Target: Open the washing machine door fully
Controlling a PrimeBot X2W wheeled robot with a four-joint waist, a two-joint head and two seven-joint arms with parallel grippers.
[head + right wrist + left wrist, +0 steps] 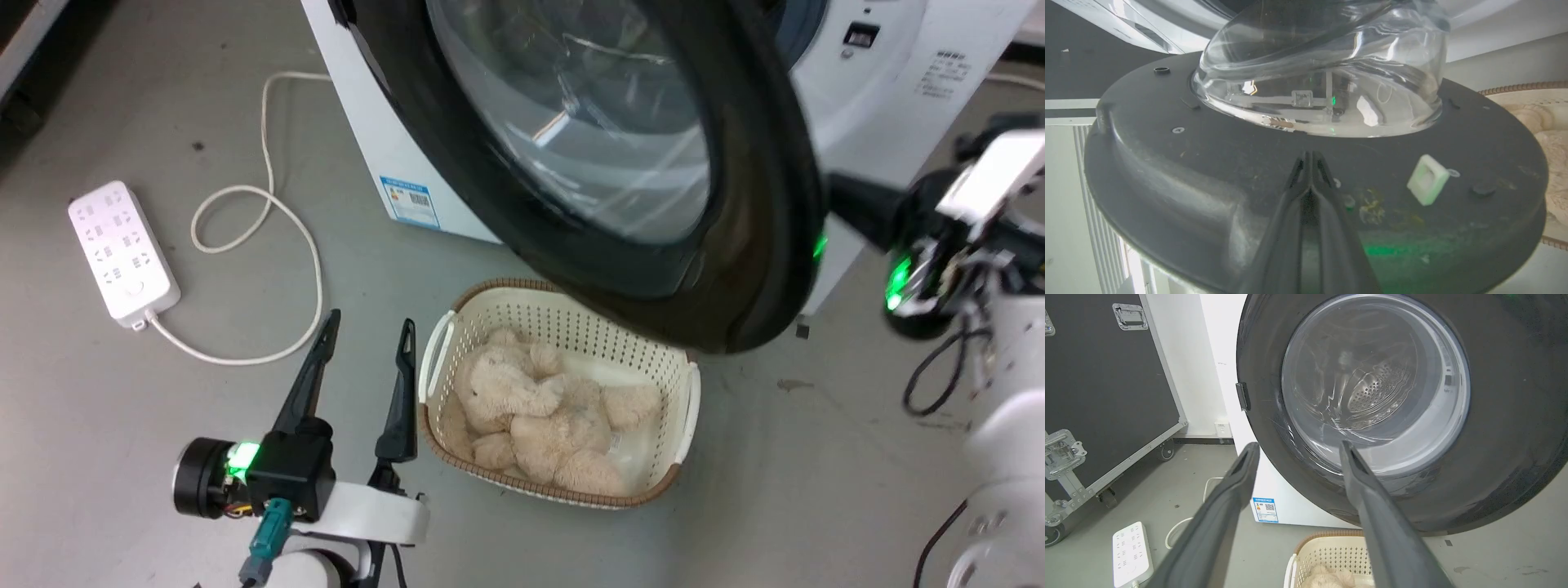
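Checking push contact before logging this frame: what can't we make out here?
1. Right wrist view: the right gripper is shut at the door inner face; whether it touches or stops just short cannot be told.
2. Head view: its fingertips are hidden behind the door rim, and the door top is cut off by the frame edge.
3. Left wrist view: the blue label print is too small to read; the basket is cut by the bottom edge.

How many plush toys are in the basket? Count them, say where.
1: a cream teddy bear lying in the perforated basket, below the washing machine door. Others may be hidden beneath it.
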